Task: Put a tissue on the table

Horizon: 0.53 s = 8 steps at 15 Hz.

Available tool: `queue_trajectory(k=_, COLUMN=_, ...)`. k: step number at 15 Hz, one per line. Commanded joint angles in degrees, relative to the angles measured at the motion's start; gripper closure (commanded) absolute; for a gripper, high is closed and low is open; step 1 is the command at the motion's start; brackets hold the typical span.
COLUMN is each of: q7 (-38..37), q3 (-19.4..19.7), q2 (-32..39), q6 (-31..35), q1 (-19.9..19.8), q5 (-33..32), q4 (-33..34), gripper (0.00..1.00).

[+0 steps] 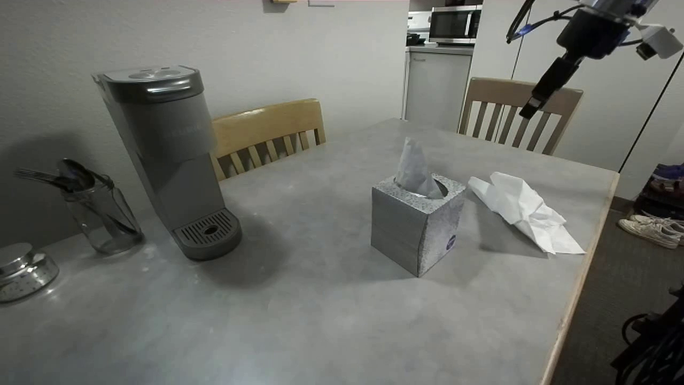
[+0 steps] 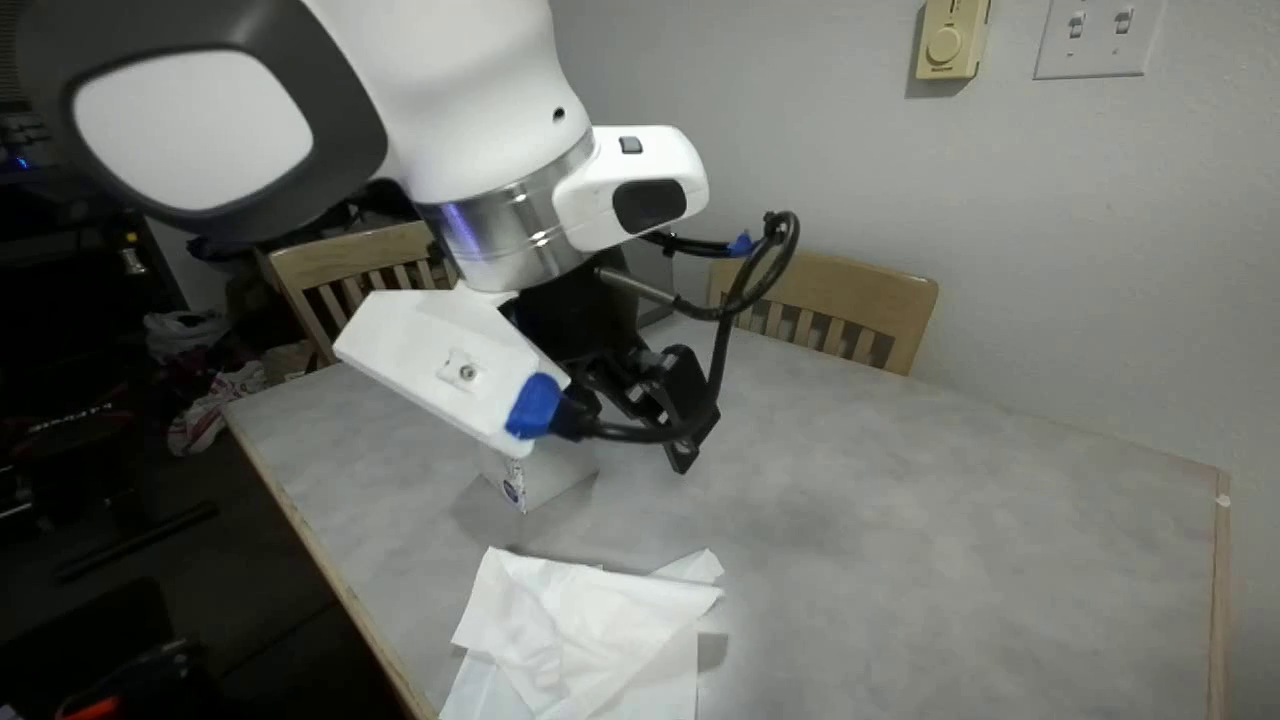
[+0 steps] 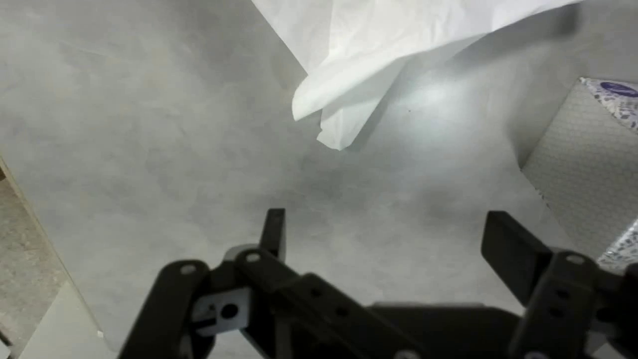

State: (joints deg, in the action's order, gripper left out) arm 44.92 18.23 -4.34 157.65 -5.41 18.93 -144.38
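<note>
- Tissue: in an exterior view it lies crumpled on the counter, close to the right-hand edge and towards the far right corner; one tip reaches that edge, or very nearly.
- Tissue box: stands upright near it, not touching, farther in from the same edge, with a spare sheet poking out of its top.
- Tool: released, jaws wide apart, only bare counter showing between them in the wrist view; it hangs well above the surface, holding nothing.
- Step in hand: I judge the laying-down to be done, with only clearing away left.
- Next move: probably a lift up and off with the jaws wide, passing clear of the spare sheet and not brushing the tissue, whose loose tip could slip over the edge.
</note>
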Motion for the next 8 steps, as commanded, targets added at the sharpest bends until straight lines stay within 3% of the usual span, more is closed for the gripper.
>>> queue_trajectory(k=1, q7=-5.44, q3=-1.93, q2=-4.96, q6=-6.22, q1=-1.86, q5=-5.59, q4=0.99, gripper=0.0)
queue_trajectory(k=3, q7=-7.31, q3=-2.19, q2=-6.96, q6=-9.15, q1=-1.28, q5=-6.93, q4=1.84, gripper=0.0)
queue_trajectory(k=4, q7=-5.92, q3=-1.53, q2=-5.14, q6=-5.99, q1=-0.66, q5=-5.32, q4=1.19, gripper=0.0)
queue_trajectory(k=8, q7=-6.91, q3=-1.66, q2=-7.2, q6=-7.93, q1=-0.37, q5=-5.97, q4=1.56, gripper=0.0)
